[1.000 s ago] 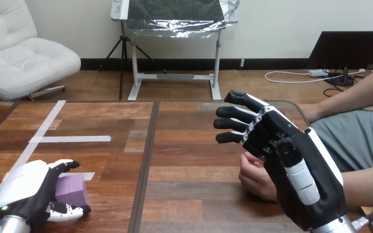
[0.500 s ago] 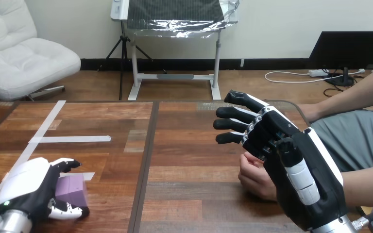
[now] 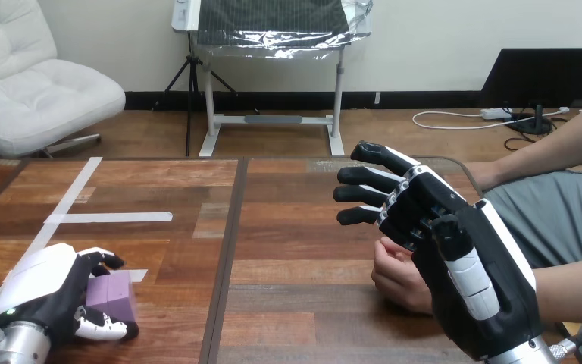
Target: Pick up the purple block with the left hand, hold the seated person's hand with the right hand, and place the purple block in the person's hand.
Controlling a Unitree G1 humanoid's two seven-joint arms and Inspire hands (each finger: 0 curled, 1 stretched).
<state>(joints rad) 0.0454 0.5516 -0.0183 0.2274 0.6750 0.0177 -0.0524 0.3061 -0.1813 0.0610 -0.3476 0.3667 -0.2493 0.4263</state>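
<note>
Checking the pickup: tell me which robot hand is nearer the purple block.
Left. The left hand is curled round the purple block; the right hand is open, far off to the block's right, by the person's hand.

Wooden surface [image 3: 295, 189], dark seam [image 3: 227, 250] running front to back, long white tape strip [image 3: 68, 193] left of the seam, shorter strip [image 3: 114, 218] touching it

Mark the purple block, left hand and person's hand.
purple block [image 3: 112, 296], head view, its top face.
left hand [image 3: 43, 277], head view, white shell on its back.
person's hand [image 3: 395, 277], head view, its knuckles.
</note>
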